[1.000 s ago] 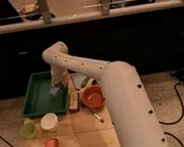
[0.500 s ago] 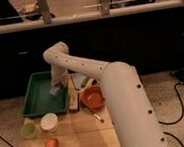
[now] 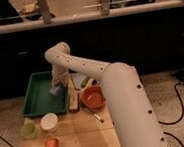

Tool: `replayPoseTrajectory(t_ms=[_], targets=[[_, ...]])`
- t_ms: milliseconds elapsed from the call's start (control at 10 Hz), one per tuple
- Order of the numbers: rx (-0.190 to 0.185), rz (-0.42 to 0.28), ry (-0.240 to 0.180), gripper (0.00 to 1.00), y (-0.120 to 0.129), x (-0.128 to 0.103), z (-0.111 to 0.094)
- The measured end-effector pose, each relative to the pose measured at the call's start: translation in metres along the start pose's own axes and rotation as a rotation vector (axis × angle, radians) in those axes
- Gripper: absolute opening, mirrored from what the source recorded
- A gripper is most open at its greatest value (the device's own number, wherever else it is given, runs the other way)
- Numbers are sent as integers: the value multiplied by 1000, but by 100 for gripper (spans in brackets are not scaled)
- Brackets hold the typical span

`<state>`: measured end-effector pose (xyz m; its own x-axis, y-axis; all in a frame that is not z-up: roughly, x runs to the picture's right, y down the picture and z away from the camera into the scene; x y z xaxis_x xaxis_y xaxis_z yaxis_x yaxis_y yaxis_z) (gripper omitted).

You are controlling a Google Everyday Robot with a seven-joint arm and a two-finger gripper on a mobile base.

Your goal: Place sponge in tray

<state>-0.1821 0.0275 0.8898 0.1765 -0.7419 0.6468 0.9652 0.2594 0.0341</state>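
Observation:
The green tray [image 3: 38, 97] lies at the back left of the wooden table. The light-blue sponge [image 3: 55, 89] is over the tray's right side, at the tip of my gripper [image 3: 57, 85]. The white arm reaches from the lower right, bends above the tray and points down into it. Whether the sponge rests on the tray floor or hangs just above it I cannot tell.
An orange bowl [image 3: 93, 97] stands right of the tray, with a wooden block [image 3: 73, 97] between them. A white cup [image 3: 49, 121], a green cup [image 3: 28, 129] and a small orange object [image 3: 52, 144] stand near the front left. A utensil [image 3: 98, 117] lies in front of the bowl.
The gripper with the sponge has shifted slightly lower over the tray's right side; otherwise nothing has visibly moved.

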Motion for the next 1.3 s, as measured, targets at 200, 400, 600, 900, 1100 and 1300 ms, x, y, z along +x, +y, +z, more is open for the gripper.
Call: replayPoseTrajectory(t_ms=[200, 400, 600, 900, 1100, 1300], targets=[[6, 9, -3, 17, 0, 2, 1], [10, 18, -7, 37, 1, 4, 1], [11, 22, -13, 58, 1, 6, 2], [15, 30, -20, 80, 0, 7, 4], [19, 40, -25, 80, 1, 8, 5], [27, 53, -29, 69, 1, 9, 6]])
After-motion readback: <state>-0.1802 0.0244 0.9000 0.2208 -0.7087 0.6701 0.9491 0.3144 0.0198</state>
